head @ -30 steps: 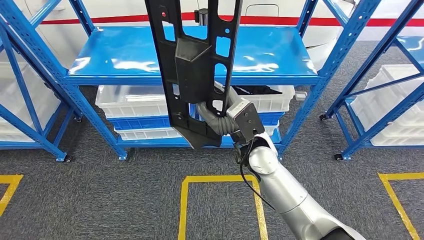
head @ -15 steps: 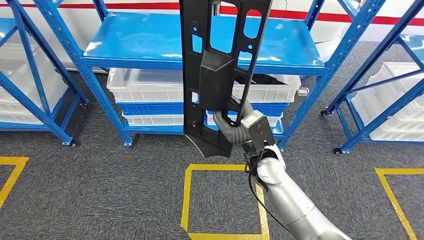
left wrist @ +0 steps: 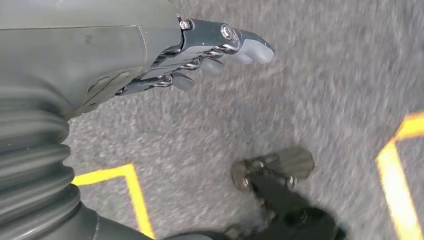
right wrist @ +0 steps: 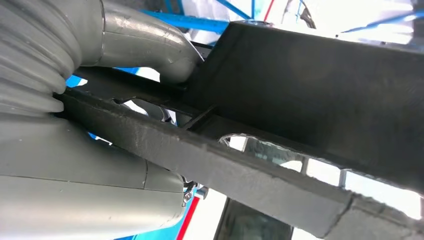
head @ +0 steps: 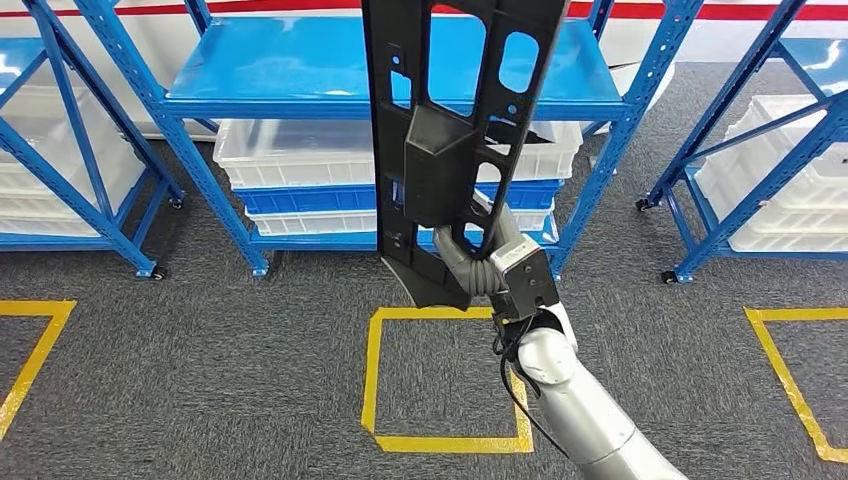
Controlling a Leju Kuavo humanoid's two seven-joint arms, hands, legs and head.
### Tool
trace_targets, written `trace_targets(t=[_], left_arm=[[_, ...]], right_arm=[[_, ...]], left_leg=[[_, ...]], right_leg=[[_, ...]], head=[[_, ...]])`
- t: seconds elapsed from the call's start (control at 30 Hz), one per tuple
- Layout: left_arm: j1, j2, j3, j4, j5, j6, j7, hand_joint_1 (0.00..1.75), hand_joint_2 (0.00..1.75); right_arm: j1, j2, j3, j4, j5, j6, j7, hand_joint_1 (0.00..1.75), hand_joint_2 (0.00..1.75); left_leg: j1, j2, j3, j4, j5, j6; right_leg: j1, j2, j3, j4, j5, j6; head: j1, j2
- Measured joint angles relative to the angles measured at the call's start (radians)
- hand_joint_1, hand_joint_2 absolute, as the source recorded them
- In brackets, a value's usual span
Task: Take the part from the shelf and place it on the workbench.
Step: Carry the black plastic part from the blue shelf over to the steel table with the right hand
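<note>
The right hand (head: pixel 478 262) wraps its fingers tight around the low end of the long black part (head: pixel 450 140) — holding it upright in front of the blue shelf (head: pixel 300 85). The left hand (left wrist: pixel 200 55) holds nothing, fingers loosely out, above the grey floor (left wrist: pixel 310 75).

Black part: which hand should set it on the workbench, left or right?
Right. The right hand already grips the black part near its lower end, holding it upright in front of the blue shelf. The left hand hangs over the carpet, holding nothing. No workbench is visible.
</note>
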Motion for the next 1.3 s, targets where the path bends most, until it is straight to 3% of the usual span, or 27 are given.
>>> trace_targets(t=[0.07,0.1,0.13,0.17,0.2,0.27,0.33,0.4,0.43,0.5,0.57,0.6,0.63,0.67,0.73,0.8,0.83,0.9,0.93,0.97,1.03,1.1,1.13,1.17,1.2,1.23,1.3], left_arm=[[-0.002,-0.012,-0.011,0.000,-0.032,-0.013,0.013,0.00,1.75],[-0.004,-0.019,-0.021,0.000,-0.050,-0.019,0.021,0.00,1.75],[-0.005,-0.025,-0.031,0.000,-0.065,-0.023,0.027,0.00,1.75],[-0.007,-0.031,-0.041,0.000,-0.076,-0.025,0.033,0.00,1.75],[-0.010,-0.036,-0.050,0.000,-0.082,-0.026,0.036,0.00,1.75],[-0.018,-0.041,-0.059,0.000,-0.088,-0.027,0.039,0.00,1.75],[-0.023,-0.044,-0.066,0.000,-0.089,-0.030,0.040,0.00,1.75],[-0.024,-0.047,-0.073,0.000,-0.089,-0.033,0.040,0.00,1.75],[-0.025,-0.049,-0.075,0.000,-0.089,-0.034,0.040,0.00,1.75],[-0.027,-0.052,-0.078,-0.001,-0.087,-0.035,0.038,0.00,1.75],[-0.032,-0.054,-0.078,-0.001,-0.080,-0.034,0.035,0.00,1.75],[-0.035,-0.057,-0.078,-0.001,-0.075,-0.034,0.036,0.00,1.75],[-0.039,-0.060,-0.077,-0.001,-0.067,-0.033,0.037,0.00,1.75],[-0.042,-0.063,-0.076,-0.002,-0.059,-0.032,0.038,0.00,1.75],[-0.048,-0.069,-0.071,-0.002,-0.042,-0.029,0.040,0.00,1.75],[-0.054,-0.074,-0.063,-0.003,-0.031,-0.027,0.041,0.00,1.75],[-0.056,-0.074,-0.059,-0.003,-0.028,-0.026,0.042,0.00,1.75],[-0.057,-0.076,-0.051,-0.003,-0.024,-0.022,0.042,0.00,1.75],[-0.057,-0.076,-0.047,-0.003,-0.021,-0.020,0.043,0.00,1.75],[-0.057,-0.076,-0.043,-0.003,-0.019,-0.018,0.043,0.00,1.75],[-0.059,-0.076,-0.035,-0.004,-0.017,-0.018,0.042,0.00,1.75],[-0.063,-0.076,-0.029,-0.004,-0.017,-0.018,0.042,0.00,1.75],[-0.065,-0.076,-0.026,-0.004,-0.017,-0.018,0.042,0.00,1.75],[-0.067,-0.076,-0.025,-0.004,-0.017,-0.018,0.043,0.00,1.75],[-0.069,-0.075,-0.025,-0.005,-0.017,-0.017,0.043,0.00,1.75],[-0.071,-0.075,-0.024,-0.005,-0.017,-0.017,0.043,0.00,1.75],[-0.076,-0.075,-0.020,-0.008,-0.017,-0.016,0.042,0.00,1.75]], right_arm=[[0.030,-0.012,-0.004,-0.023,-0.012,-0.006,0.000,1.75,1.75],[0.047,-0.018,-0.007,-0.034,-0.020,-0.008,0.000,1.75,1.75],[0.063,-0.024,-0.010,-0.044,-0.028,-0.009,0.001,1.75,1.75],[0.076,-0.029,-0.014,-0.053,-0.034,-0.009,0.002,1.75,1.75],[0.085,-0.033,-0.017,-0.061,-0.038,-0.009,0.003,1.75,1.75],[0.094,-0.037,-0.024,-0.074,-0.040,-0.009,0.004,1.75,1.75],[0.096,-0.041,-0.027,-0.083,-0.041,-0.009,0.004,1.75,1.75],[0.099,-0.046,-0.028,-0.088,-0.041,-0.009,0.004,1.75,1.75],[0.100,-0.049,-0.029,-0.089,-0.041,-0.008,0.004,1.75,1.75],[0.103,-0.055,-0.031,-0.093,-0.040,-0.008,0.004,1.75,1.75],[0.104,-0.062,-0.032,-0.100,-0.039,-0.005,0.004,1.75,1.75],[0.105,-0.065,-0.032,-0.104,-0.038,-0.002,0.004,1.75,1.75],[0.105,-0.067,-0.032,-0.108,-0.037,0.002,0.006,1.75,1.75],[0.105,-0.069,-0.032,-0.111,-0.037,0.005,0.009,1.75,1.75],[0.101,-0.069,-0.031,-0.114,-0.035,0.014,0.019,1.75,1.75],[0.094,-0.066,-0.030,-0.115,-0.032,0.017,0.030,1.75,1.75],[0.090,-0.064,-0.029,-0.115,-0.031,0.016,0.034,1.75,1.75],[0.082,-0.063,-0.029,-0.115,-0.027,0.012,0.039,1.75,1.75],[0.077,-0.062,-0.029,-0.114,-0.025,0.011,0.041,1.75,1.75],[0.073,-0.061,-0.028,-0.114,-0.023,0.010,0.042,1.75,1.75],[0.065,-0.059,-0.027,-0.114,-0.022,0.011,0.041,1.75,1.75],[0.062,-0.058,-0.027,-0.114,-0.023,0.013,0.040,1.75,1.75],[0.062,-0.058,-0.027,-0.114,-0.024,0.013,0.040,1.75,1.75],[0.062,-0.057,-0.027,-0.114,-0.025,0.013,0.040,1.75,1.75],[0.061,-0.055,-0.028,-0.114,-0.025,0.013,0.039,1.75,1.75],[0.060,-0.054,-0.029,-0.114,-0.024,0.012,0.039,1.75,1.75],[0.057,-0.051,-0.034,-0.114,-0.019,0.003,0.039,1.75,1.75]], left_leg=[[0.000,0.000,-0.024,0.132,-0.089,-0.002],[0.000,0.000,-0.026,0.182,-0.105,-0.004],[0.000,0.000,-0.012,0.200,-0.099,-0.004],[0.001,0.000,0.019,0.180,-0.080,-0.004],[0.001,0.000,0.066,0.127,-0.058,-0.002],[-0.001,-0.002,0.155,0.001,-0.046,0.002],[-0.009,-0.005,0.187,-0.059,-0.057,0.006],[-0.012,-0.004,0.179,-0.071,-0.048,0.019],[-0.011,-0.002,0.173,-0.075,-0.041,0.029],[-0.008,0.001,0.154,-0.081,-0.021,0.052],[-0.009,0.002,0.128,-0.081,-0.002,0.060],[-0.009,0.002,0.115,-0.081,0.008,0.059],[-0.008,0.003,0.103,-0.081,0.018,0.058],[-0.008,0.003,0.091,-0.081,0.027,0.055],[-0.006,0.004,0.072,-0.081,0.045,0.046],[-0.007,0.004,0.059,-0.083,0.064,0.034],[-0.008,0.004,0.056,-0.085,0.074,0.027],[-0.007,0.003,0.053,-0.093,0.091,0.014],[-0.006,0.002,0.048,-0.090,0.085,0.009],[-0.005,0.001,0.040,-0.075,0.062,0.006],[-0.004,0.000,0.014,0.017,-0.032,0.004],[-0.004,0.000,-0.010,0.152,-0.109,0.003],[-0.004,0.000,-0.010,0.196,-0.116,0.002],[-0.004,0.000,0.005,0.208,-0.103,0.003],[-0.004,0.000,0.037,0.183,-0.078,0.004],[-0.004,0.000,0.082,0.129,-0.056,0.006],[-0.007,-0.003,0.175,-0.001,-0.052,0.011]], right_leg=[[0.006,-0.002,-0.018,0.001,0.017,-0.008],[0.008,-0.002,-0.027,0.002,0.024,-0.007],[0.010,-0.003,-0.037,0.004,0.030,-0.006],[0.010,-0.003,-0.047,0.007,0.036,-0.003],[0.010,-0.002,-0.056,0.011,0.041,0.000],[0.013,-0.001,-0.071,0.019,0.049,0.011],[0.014,-0.001,-0.082,0.023,0.060,0.027],[0.012,-0.001,-0.091,0.025,0.067,0.043],[0.011,0.000,-0.101,0.034,0.057,0.045],[0.010,0.001,-0.134,0.103,0.000,0.039],[0.009,0.001,-0.173,0.229,-0.071,0.035],[0.008,0.001,-0.182,0.280,-0.088,0.039],[0.007,0.001,-0.177,0.301,-0.087,0.048],[0.006,0.001,-0.154,0.287,-0.071,0.059],[0.003,0.001,-0.064,0.165,-0.033,0.076],[0.007,0.005,0.018,0.037,-0.029,0.070],[0.010,0.007,0.035,0.006,-0.034,0.062],[0.011,0.009,0.029,0.000,-0.024,0.042],[0.008,0.009,0.022,-0.001,-0.017,0.032],[0.005,0.008,0.014,-0.002,-0.008,0.019],[0.004,0.006,-0.005,-0.003,0.012,-0.002],[0.010,0.003,-0.027,-0.001,0.030,-0.011],[0.013,0.002,-0.038,0.001,0.039,-0.011],[0.015,0.002,-0.050,0.005,0.046,-0.011],[0.016,0.002,-0.061,0.008,0.052,-0.009],[0.016,0.002,-0.070,0.014,0.056,-0.005],[0.019,0.002,-0.086,0.024,0.065,0.006]], head=[[-0.002,0.000],[-0.002,0.000],[-0.002,0.000],[-0.002,0.000],[-0.002,0.000],[-0.001,0.000],[-0.001,0.000],[-0.001,0.000],[-0.001,0.000],[0.001,0.000],[0.004,0.000],[0.003,0.000],[0.003,0.000],[0.003,0.000],[0.004,0.000],[0.004,0.000],[0.004,0.000],[0.002,0.000],[0.001,0.000],[0.000,0.000],[-0.003,0.000],[-0.003,0.000],[-0.003,0.000],[-0.002,0.000],[-0.002,0.000],[-0.003,0.000],[-0.002,0.000]])
